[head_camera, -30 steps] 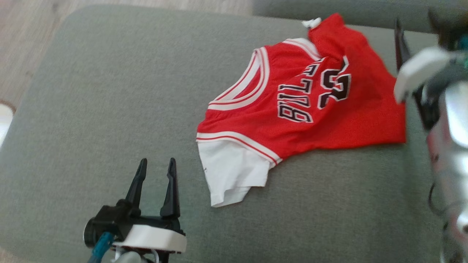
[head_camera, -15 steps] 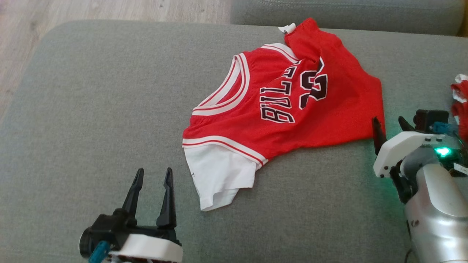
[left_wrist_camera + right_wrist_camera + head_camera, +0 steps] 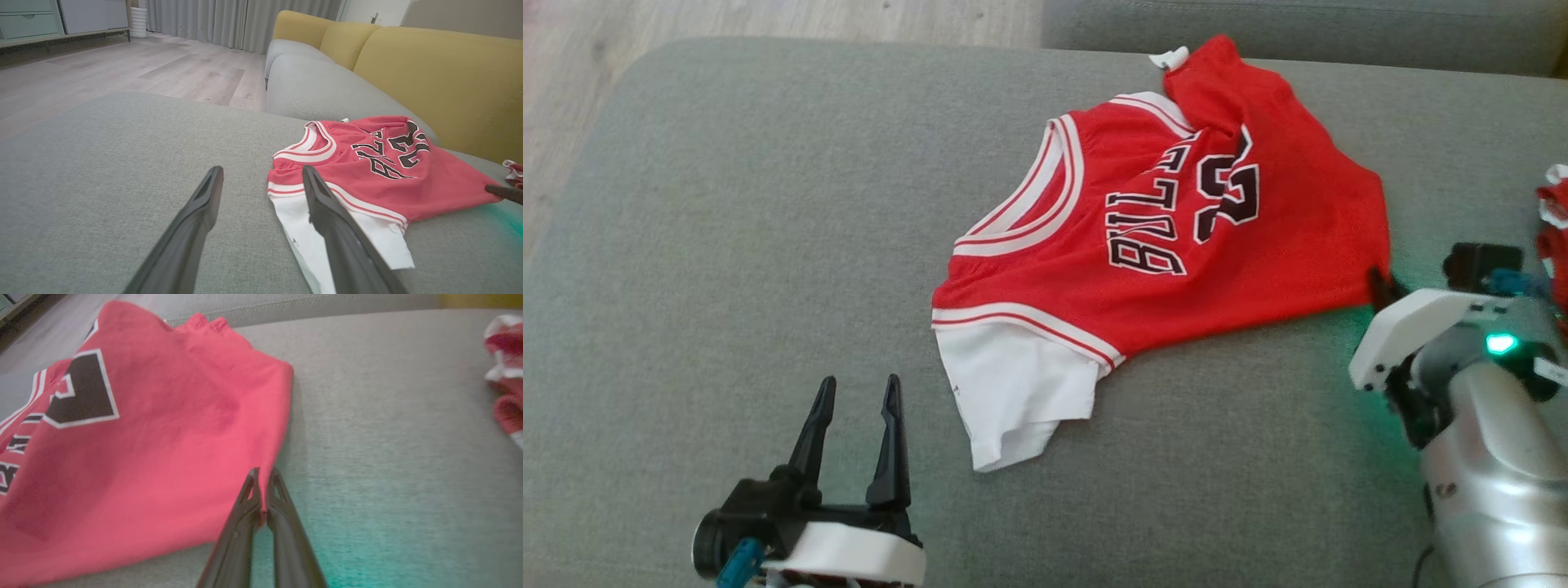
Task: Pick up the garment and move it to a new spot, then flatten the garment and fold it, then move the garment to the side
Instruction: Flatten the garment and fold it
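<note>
The garment (image 3: pixel 1176 237) is a red jersey with black lettering, white trim and a white under-layer, lying partly crumpled on the grey sofa seat (image 3: pixel 727 245). My right gripper (image 3: pixel 1378 282) sits at its near right hem corner. In the right wrist view its fingers (image 3: pixel 264 470) are pressed together with the edge of the red cloth (image 3: pixel 143 437) pinched between them. My left gripper (image 3: pixel 861 380) stands open to the left of the white part, touching nothing. From the left wrist the garment (image 3: pixel 384 171) lies just right of the open fingers (image 3: pixel 262 169).
Another red and white cloth (image 3: pixel 1553 220) lies at the seat's right edge, close to my right arm. Yellow back cushions (image 3: pixel 429 73) rise behind the seat. Wooden floor (image 3: pixel 768 16) lies beyond the seat's far left edge.
My right gripper has come in to the garment's hem corner and closed on it, after standing open. The left gripper has stayed put. The camera shifted a little.
</note>
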{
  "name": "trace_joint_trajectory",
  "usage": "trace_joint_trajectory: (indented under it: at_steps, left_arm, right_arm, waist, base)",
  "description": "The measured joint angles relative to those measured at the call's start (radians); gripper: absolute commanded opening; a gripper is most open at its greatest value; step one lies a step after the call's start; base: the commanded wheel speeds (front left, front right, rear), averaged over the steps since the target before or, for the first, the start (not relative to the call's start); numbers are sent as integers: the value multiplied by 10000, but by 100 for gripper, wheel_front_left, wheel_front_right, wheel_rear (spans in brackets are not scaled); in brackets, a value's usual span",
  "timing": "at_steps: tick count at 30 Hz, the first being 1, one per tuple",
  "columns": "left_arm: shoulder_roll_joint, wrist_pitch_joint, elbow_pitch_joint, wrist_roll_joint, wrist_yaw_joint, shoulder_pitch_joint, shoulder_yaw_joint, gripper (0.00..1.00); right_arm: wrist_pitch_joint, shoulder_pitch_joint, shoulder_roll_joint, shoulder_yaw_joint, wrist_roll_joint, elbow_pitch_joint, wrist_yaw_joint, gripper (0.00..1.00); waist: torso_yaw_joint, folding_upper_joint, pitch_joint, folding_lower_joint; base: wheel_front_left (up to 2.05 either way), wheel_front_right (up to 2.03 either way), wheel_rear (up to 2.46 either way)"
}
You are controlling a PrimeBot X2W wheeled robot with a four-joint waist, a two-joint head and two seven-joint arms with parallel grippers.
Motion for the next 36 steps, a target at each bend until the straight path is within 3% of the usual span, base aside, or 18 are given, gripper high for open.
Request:
trace_joint_trajectory:
  at_steps: [6, 10, 15, 20, 25, 26, 27, 28, 36]
  left_arm:
    - [-8, -2, 2, -4, 6, 2, -13, 100]
    - [-12, -12, 15, -12, 21, 12, -19, 100]
    - [-12, -12, 10, -12, 19, 16, -19, 100]
    - [-21, -12, 10, -12, -10, -2, -36, 100]
    - [-44, -13, 38, -12, -35, -50, -58, 100]
    - [-54, -13, 44, -12, -38, -67, -56, 100]
    - [-58, -13, 52, -12, -38, -87, -56, 100]
    - [-61, -15, 58, -12, -38, -115, -56, 100]
    - [-69, -58, 111, -13, -36, -157, -33, 100]
  right_arm:
    - [-199, 169, -591, -573, -328, -1074, 0, 0]
    - [242, 1220, -905, -1227, -807, -2305, 0, 0]
    - [692, 2142, -907, -1670, -1394, -3657, 0, 0]
    - [1273, 1699, -372, -339, -1916, -4615, 0, 0]
    - [1569, 1242, 196, 1436, -1944, -3900, 0, 0]
    - [1569, 1212, 199, 1670, -1946, -3710, 0, 15]
    - [1551, 1201, 203, 1887, -1958, -3526, 0, 54]
    - [1475, 1201, 228, 2069, -1946, -3352, 0, 100]
    - [589, 1222, 405, 2761, -966, -3463, 0, 100]
  waist:
    - [-196, 0, -192, 0]
    - [-246, 0, -322, 0]
    - [-193, 0, -282, 0]
    - [-8, 0, -110, 0]
    - [269, 0, 38, 0]
    - [316, 0, 67, 0]
    - [355, 0, 96, 0]
    - [384, 0, 121, 0]
    - [272, 0, 108, 0]
  base:
    - [0, 0, 0]
    - [0, 0, 0]
    - [0, 0, 0]
    - [0, 0, 0]
    - [0, 0, 0]
    - [0, 0, 0]
    - [0, 0, 0]
    - [0, 0, 0]
    - [0, 0, 0]
